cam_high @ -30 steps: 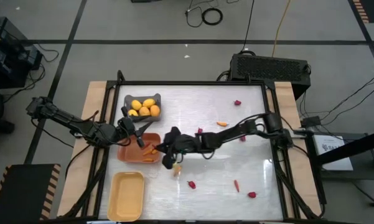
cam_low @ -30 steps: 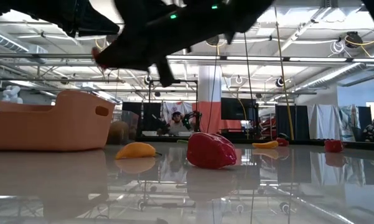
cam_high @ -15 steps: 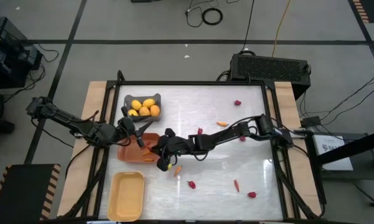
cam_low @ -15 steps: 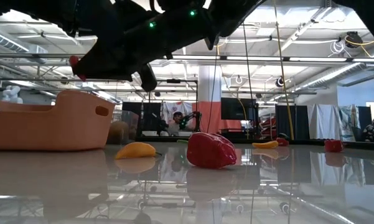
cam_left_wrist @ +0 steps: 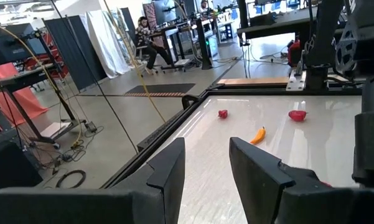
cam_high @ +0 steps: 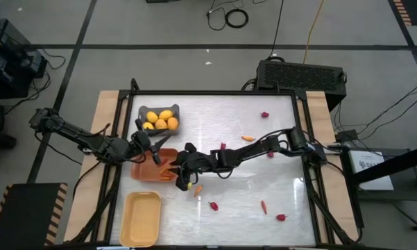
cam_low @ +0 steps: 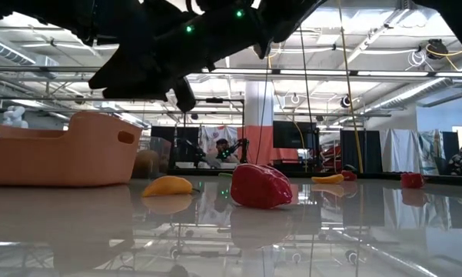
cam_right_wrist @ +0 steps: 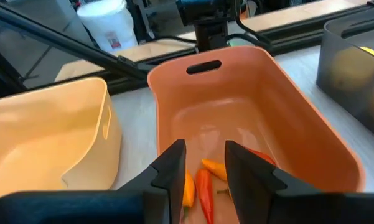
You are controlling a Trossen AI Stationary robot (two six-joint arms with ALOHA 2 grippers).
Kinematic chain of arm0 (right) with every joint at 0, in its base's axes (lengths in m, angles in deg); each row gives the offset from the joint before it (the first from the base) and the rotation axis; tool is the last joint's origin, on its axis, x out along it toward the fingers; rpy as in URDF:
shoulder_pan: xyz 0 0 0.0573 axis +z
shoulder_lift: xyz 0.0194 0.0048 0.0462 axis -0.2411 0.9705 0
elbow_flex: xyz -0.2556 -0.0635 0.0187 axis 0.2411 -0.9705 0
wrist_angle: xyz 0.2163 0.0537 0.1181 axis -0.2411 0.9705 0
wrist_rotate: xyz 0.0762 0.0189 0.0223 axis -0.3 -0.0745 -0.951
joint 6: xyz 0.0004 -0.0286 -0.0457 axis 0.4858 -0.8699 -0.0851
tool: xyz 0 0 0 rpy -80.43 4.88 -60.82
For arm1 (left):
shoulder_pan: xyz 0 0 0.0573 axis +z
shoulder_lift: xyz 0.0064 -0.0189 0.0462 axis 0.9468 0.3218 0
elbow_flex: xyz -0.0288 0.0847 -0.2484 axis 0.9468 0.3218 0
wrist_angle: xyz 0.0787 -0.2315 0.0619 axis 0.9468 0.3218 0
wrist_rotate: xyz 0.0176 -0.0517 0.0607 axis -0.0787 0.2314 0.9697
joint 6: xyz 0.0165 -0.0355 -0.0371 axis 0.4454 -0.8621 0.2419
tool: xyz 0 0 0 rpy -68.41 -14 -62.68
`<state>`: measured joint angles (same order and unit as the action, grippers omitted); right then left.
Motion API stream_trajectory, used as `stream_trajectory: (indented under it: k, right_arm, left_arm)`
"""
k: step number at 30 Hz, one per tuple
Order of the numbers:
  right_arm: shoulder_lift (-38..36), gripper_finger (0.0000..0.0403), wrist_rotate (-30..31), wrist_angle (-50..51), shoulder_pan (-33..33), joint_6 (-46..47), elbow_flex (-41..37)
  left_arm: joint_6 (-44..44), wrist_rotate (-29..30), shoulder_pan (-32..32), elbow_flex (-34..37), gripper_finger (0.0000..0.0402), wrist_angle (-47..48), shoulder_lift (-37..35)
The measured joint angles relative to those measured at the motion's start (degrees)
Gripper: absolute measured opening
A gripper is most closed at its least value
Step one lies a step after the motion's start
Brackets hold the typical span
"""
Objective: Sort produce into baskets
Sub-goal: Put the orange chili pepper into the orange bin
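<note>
Right wrist view: no readable writing — right fingers (cam_right_wrist: 199, 163) apart, empty, over orange bin (cam_right_wrist: 299, 112).

My right gripper (cam_high: 182, 171) hiding part of the peppers (cam_right_wrist: 202, 180) in the orange basket (cam_high: 144, 173), grey basket (cam_right_wrist: 355, 68) cut off by the right wrist picture's edge, red pieces near the table's far edge (cam_high: 265, 114) too small to identify, low view showing my arms only as dark shapes
</note>
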<state>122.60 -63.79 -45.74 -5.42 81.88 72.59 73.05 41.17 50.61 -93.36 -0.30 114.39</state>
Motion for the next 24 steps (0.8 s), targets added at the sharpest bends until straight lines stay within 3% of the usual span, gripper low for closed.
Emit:
stream_trajectory:
  k: [8, 17, 24]
  right_arm:
    - [-7.35, 0.0109, -0.72, 17.83, 0.79, 2.13, 0.0]
    - [-15.54, 0.011, -8.83, 44.37, 2.21, 6.71, 0.0]
    - [-17.89, 0.011, -8.92, 62.19, 4.6, 14.41, 0.03]
  left_arm:
    - [0.03, 0.0, 0.0, 0.0, 0.0134, 0.02, 0.0]
    - [-0.28, -0.01, -0.01, 0.0, 0.0134, 0.0, 0.02]
    - [-0.31, -0.01, 0.0, 0.0, 0.0134, 0.0, 0.02]
